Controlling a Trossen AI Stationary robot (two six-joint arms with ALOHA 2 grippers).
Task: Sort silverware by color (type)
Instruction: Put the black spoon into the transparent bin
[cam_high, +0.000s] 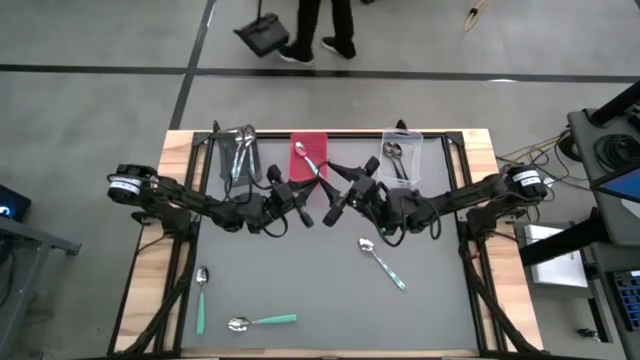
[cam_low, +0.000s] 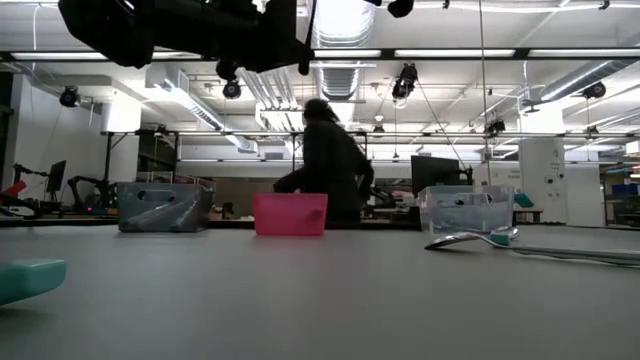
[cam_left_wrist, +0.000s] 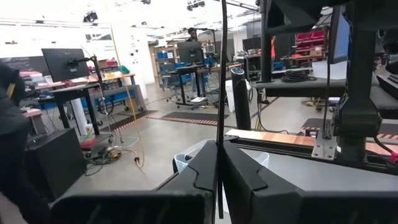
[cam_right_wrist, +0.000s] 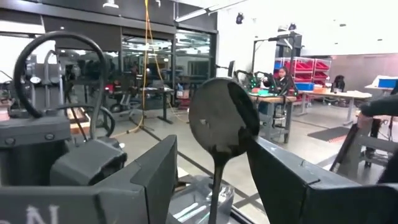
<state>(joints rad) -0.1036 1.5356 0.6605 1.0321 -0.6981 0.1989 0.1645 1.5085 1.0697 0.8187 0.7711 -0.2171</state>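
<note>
A black spoon (cam_right_wrist: 224, 121) stands upright in the air between my two grippers over the table's far middle, bowl up. My left gripper (cam_left_wrist: 219, 186) is shut on it; it shows there as a thin dark line (cam_left_wrist: 221, 74). My right gripper (cam_right_wrist: 213, 162) is open, one finger on either side of the spoon's handle (cam_right_wrist: 215, 186), not touching. In the high view both grippers (cam_high: 303, 205) (cam_high: 337, 205) meet in front of the red bin (cam_high: 308, 158). Four teal-handled spoons (cam_high: 200, 295) (cam_high: 262, 322) (cam_high: 382, 262) lie flat on the grey mat. My left gripper pinches the black spoon between its two shut fingers (cam_left_wrist: 186, 180). The spoon shows edge-on in the slit between them (cam_left_wrist: 219, 205) and lies across the fingers. It stands upright and is lifted clear of the table. Where along the handle the fingers sit does not show.
Three bins stand along the far edge: a grey one (cam_high: 240, 155) and a clear one (cam_high: 402, 158), both with spoons, and the red one with a teal-handled spoon. A teal-handled spoon lies just right of the mat's middle. A person (cam_low: 330, 165) stands beyond the far edge.
</note>
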